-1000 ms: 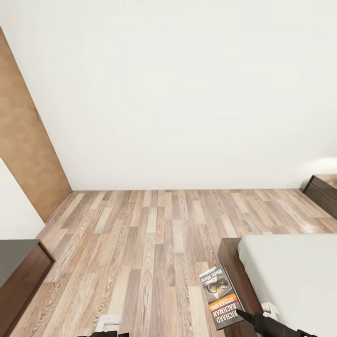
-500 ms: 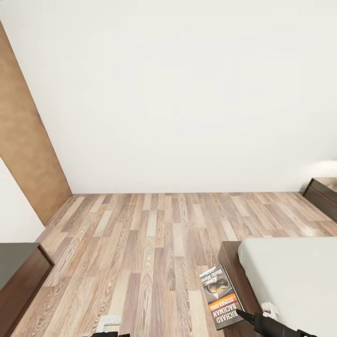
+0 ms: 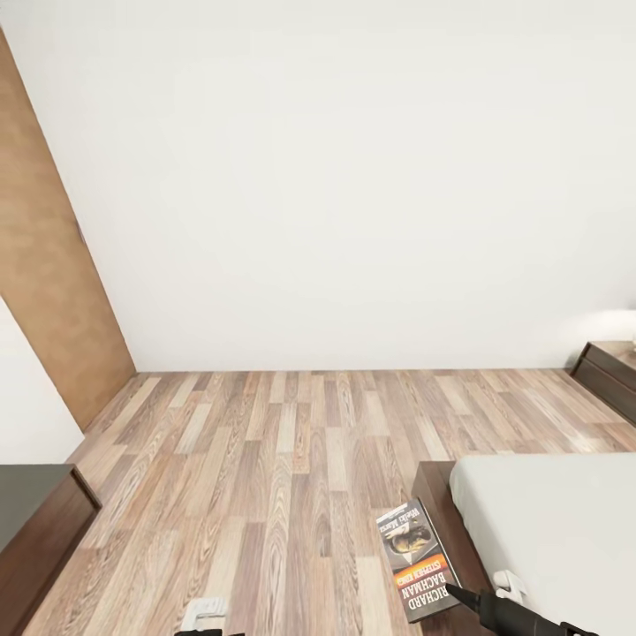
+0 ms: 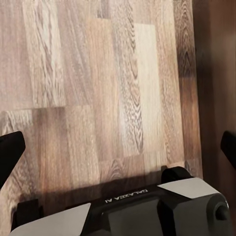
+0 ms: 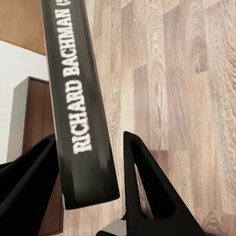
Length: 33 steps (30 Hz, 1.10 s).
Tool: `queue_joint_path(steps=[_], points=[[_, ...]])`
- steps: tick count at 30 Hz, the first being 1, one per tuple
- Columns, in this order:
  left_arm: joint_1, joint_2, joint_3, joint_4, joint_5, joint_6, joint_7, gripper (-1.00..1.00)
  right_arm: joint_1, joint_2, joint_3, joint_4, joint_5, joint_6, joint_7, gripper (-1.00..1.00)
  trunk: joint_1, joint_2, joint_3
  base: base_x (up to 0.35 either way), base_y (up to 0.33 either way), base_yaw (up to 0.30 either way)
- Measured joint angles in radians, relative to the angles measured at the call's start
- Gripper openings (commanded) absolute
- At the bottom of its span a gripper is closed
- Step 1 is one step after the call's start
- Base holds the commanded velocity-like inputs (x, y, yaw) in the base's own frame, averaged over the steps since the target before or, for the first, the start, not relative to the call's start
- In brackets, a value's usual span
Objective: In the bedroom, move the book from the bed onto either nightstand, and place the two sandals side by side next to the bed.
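The right claw [image 3: 459,594] pinches the book [image 3: 416,558] by its near end, holding it in the air over the floor [image 3: 265,459] just left of the bed [image 3: 548,521]. From the head view the cover faces up, with its picture, orange band and white lettering readable; the bed's dark frame corner and grey mattress lie just right of it. The right wrist view gives what the head misses: the book [image 5: 81,98] edge-on, its dark spine with "RICHARD BACHMAN" running between the two black fingers [image 5: 147,182], which press on either face. Beyond it that view shows planks and a dark cabinet [image 5: 34,128] against a white wall.

The left claw [image 4: 118,147] is spread wide: the left wrist view shows its two black tips at opposite edges, with bare planks between them.

Far right in the head view, a nightstand [image 3: 609,367] stands by the white wall [image 3: 353,177]. A dresser [image 3: 35,521] corner sits near left, and a brown door [image 3: 53,291] stands behind it.
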Motion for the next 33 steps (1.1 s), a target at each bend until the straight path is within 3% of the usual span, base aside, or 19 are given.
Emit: queue_joint_path(steps=[33], points=[[0.001,0.0,0.0,0.0,0.0,-0.001,0.0,1.0,0.0,0.0,0.0,0.0,0.0,0.0,0.0,-1.0,0.0,0.0,0.034,0.0,0.0,0.0]])
